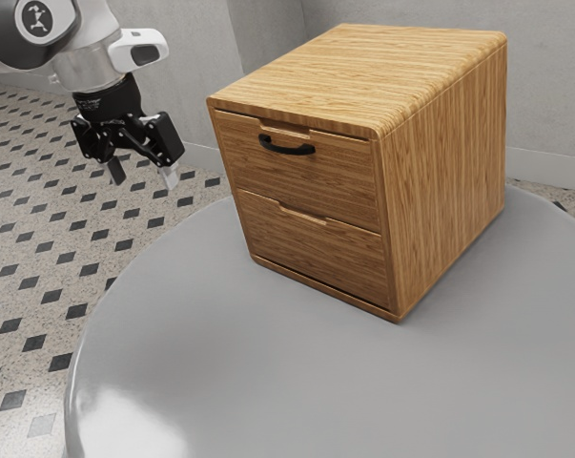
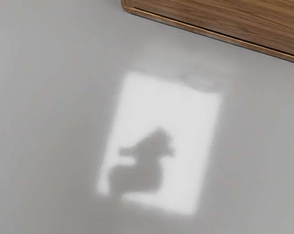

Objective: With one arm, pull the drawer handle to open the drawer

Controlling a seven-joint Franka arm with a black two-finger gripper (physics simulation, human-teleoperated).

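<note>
**Exterior view: end effector (image 1: pixel 144 177) open, well apart from the drawer handle (image 1: pixel 287 146)**

At the exterior view's left the arm (image 1: pixel 87 52) reaches down over the patterned floor (image 1: pixel 39 239), beyond the rim of the round grey surface (image 1: pixel 268 372). Its end effector hangs with the fingers pointing down and spread wide, with nothing between them.

To the right of it, at about the same height, sits the black drawer handle. It is a slim bar whose long axis runs level along the top of the upper drawer (image 1: pixel 306 181), just under the cut-out in the drawer's upper edge. The bar stands out from the drawer front and faces the exterior view's lower left.

The upper drawer and the lower drawer (image 1: pixel 311 243) both lie flush with the face of the wooden cabinet (image 1: pixel 449 143), so what they contain cannot be seen. The cabinet stands upright on the surface.

In the wrist view, the cabinet's bottom edge (image 2: pixel 220 22) meets the surface (image 2: pixel 39 122) ahead of the hand. A bright patch (image 2: pixel 186 122) on the surface carries the hand's dark shadow (image 2: pixel 142 165).
</note>
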